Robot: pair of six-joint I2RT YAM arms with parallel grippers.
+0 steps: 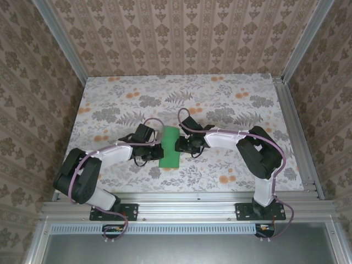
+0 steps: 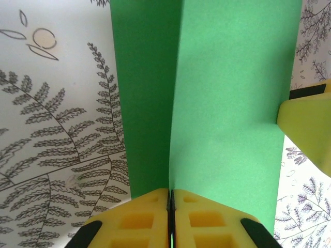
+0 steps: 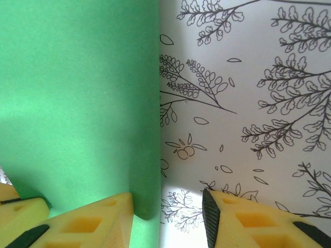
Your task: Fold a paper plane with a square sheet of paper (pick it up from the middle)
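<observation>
The square sheet of paper [image 1: 169,148] is bright green and lies mid-table as a narrow strip, not in the shape of a paper plane. In the left wrist view one layer [image 2: 227,103] stands up from a lower layer [image 2: 145,103]. My left gripper [image 1: 156,144] is shut on the raised layer's near edge [image 2: 171,199]. My right gripper [image 1: 183,144] stands open at the strip's right side. One of its fingers [image 3: 93,222] rests against the green paper [image 3: 77,103], the other [image 3: 243,217] stands over bare table, and the paper's edge lies in the gap [image 3: 168,214].
The table [image 1: 231,99] has a floral cloth. Patterned walls close in the back and both sides. An aluminium rail [image 1: 187,206] with the arm bases runs along the near edge. The right gripper's yellow finger [image 2: 305,124] shows past the sheet's far edge.
</observation>
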